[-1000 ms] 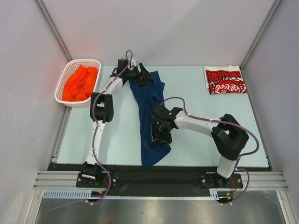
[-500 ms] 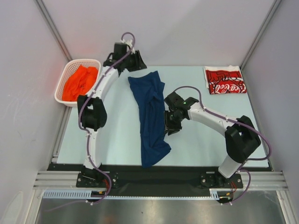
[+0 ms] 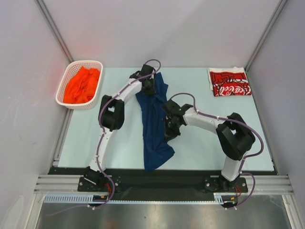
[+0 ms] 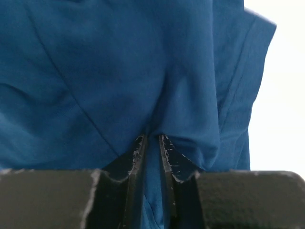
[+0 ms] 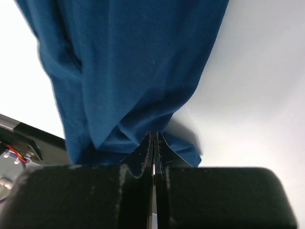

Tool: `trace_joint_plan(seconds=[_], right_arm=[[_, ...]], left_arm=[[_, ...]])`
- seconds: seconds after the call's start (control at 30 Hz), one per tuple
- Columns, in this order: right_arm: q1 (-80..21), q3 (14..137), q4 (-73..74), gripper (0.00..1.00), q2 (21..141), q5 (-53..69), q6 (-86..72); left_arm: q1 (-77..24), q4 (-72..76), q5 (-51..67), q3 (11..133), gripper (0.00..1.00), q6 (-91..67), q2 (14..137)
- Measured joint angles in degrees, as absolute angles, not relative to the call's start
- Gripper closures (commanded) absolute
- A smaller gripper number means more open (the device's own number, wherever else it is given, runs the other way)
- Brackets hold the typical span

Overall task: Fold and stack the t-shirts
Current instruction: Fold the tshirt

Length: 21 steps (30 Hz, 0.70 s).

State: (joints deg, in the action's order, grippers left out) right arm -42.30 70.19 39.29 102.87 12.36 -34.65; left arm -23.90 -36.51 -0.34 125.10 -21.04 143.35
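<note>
Closeups alone show left pincer pinching navy tee point(image 3: 153, 143), right pincer shut just above it.

White Coca-Cola script, readable on the folded red t-shirt point(image 3: 229, 82), far right corner

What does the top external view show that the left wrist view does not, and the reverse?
Only the top external view: the white basket holding the orange t-shirt, the folded red t-shirt at the far right, and the right gripper at the cloth's edge. Only the left wrist view: the narrow fold of cloth pinched by the left gripper. Both: the navy t-shirt.
</note>
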Motion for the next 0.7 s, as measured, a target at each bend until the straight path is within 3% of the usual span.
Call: trace_joint_plan(seconds=[0.27,0.5,0.63,0.67,0.7], right_arm=[[-44.8,59.9,32.2,1.0,101.2,11.4,-36.9],[-51.3,53.3,24.6,1.0,96.7,10.1,-45.0],[-54.9,53.1,23.6,1.0,96.8,11.0,-47.4],[-55.3,53.2,23.8,1.0,96.8,11.2,-47.4],[-55.4,53.4,24.3,1.0,96.8,11.3,-47.4]], left_arm=[[-22.7,-40.1,2.0,134.3,0.76,-22.2,148.6],[-19.5,-39.4,12.7,138.3,0.74,-22.5,151.6],[-17.1,-38.1,17.3,138.4,0.57,-21.5,151.9],[-16.6,-37.9,17.6,138.4,0.45,-21.1,151.8],[-16.2,-37.6,18.3,138.2,0.42,-20.5,151.6]])
